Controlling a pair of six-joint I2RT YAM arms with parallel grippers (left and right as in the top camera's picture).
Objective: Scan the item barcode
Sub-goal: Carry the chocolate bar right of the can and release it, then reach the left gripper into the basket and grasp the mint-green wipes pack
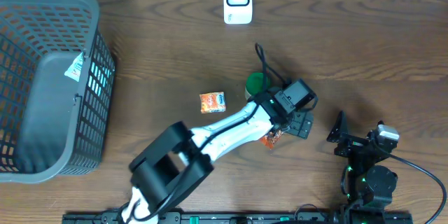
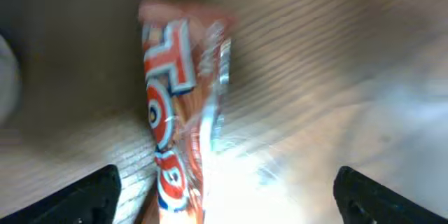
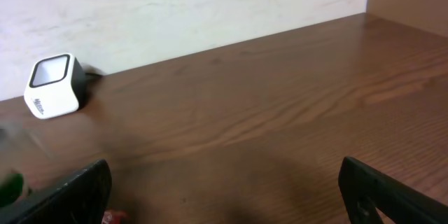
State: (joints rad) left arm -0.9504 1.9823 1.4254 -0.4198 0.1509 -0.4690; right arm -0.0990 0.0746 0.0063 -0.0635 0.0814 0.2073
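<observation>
A red-orange snack packet [image 2: 173,112] with blue and white lettering lies on the wood between my left gripper's [image 2: 224,206] wide-apart fingers, nearer the left one and touching neither; this view is blurred. From overhead the packet [image 1: 273,138] peeks out beside the left gripper [image 1: 288,127], right of centre. The white scanner [image 1: 238,0] stands at the table's far edge and also shows as the scanner [image 3: 52,84] in the right wrist view. My right gripper [image 1: 357,131] rests open at the lower right, and the right gripper [image 3: 227,196] has only bare table between its fingers.
A dark grey mesh basket [image 1: 42,147] fills the left side. A small orange packet [image 1: 212,102] lies mid-table, and a green item [image 1: 255,82] sits just behind the left arm, partly hidden. A pale wall runs along the far edge.
</observation>
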